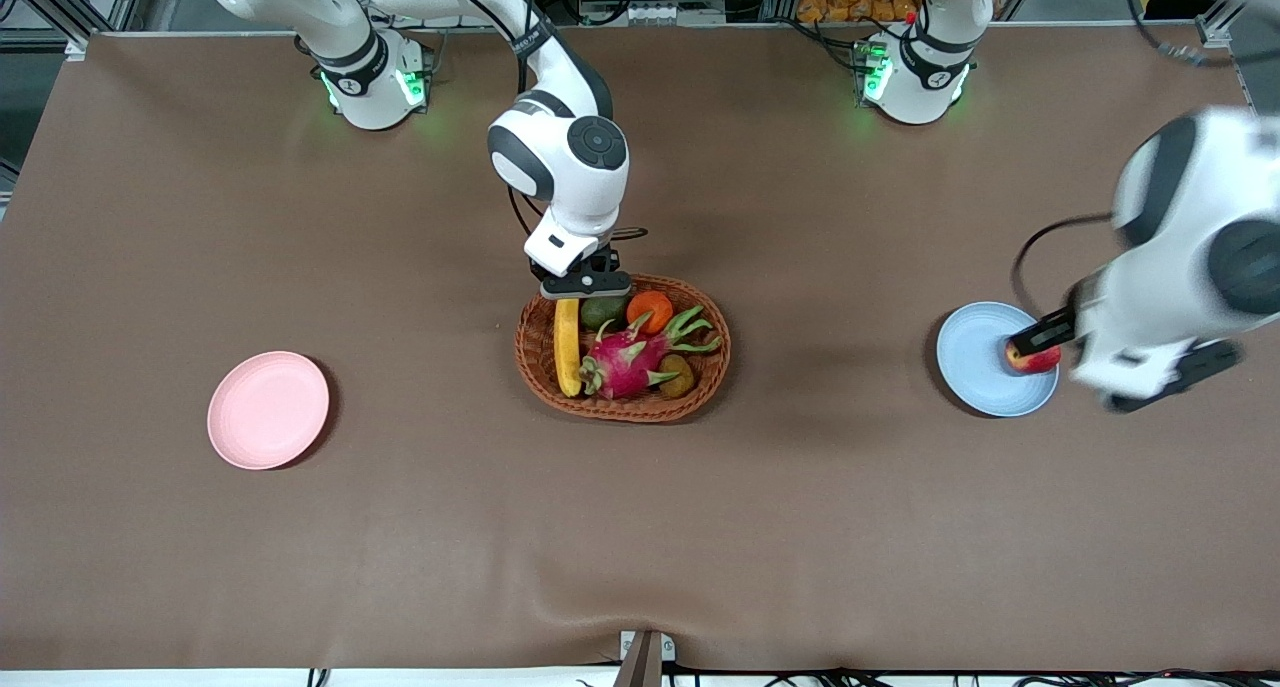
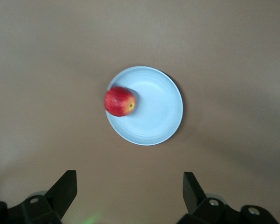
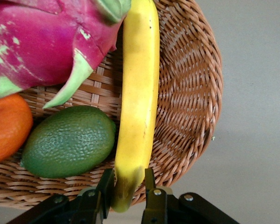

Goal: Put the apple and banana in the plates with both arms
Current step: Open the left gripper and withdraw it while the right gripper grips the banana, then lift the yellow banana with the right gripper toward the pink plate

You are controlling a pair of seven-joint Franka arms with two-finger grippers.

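Note:
The red apple (image 1: 1035,357) lies on the light blue plate (image 1: 975,362), at its edge toward the left arm's end of the table. My left gripper (image 1: 1160,379) hangs high over the table beside that plate, open and empty. In the left wrist view (image 2: 129,186) it is well clear of the apple (image 2: 119,101) and plate (image 2: 154,112). The yellow banana (image 1: 567,347) lies in the wicker basket (image 1: 700,392). My right gripper (image 1: 585,285) is down at the basket's rim, closing on the banana's dark end (image 3: 128,186). The pink plate (image 1: 268,409) holds nothing.
The basket (image 3: 186,93) also holds a pink dragon fruit (image 1: 625,357), a green avocado (image 1: 603,310), an orange (image 1: 651,309) and a brown fruit (image 1: 676,375). The avocado (image 3: 67,140) and dragon fruit (image 3: 37,42) lie right beside the banana (image 3: 137,102).

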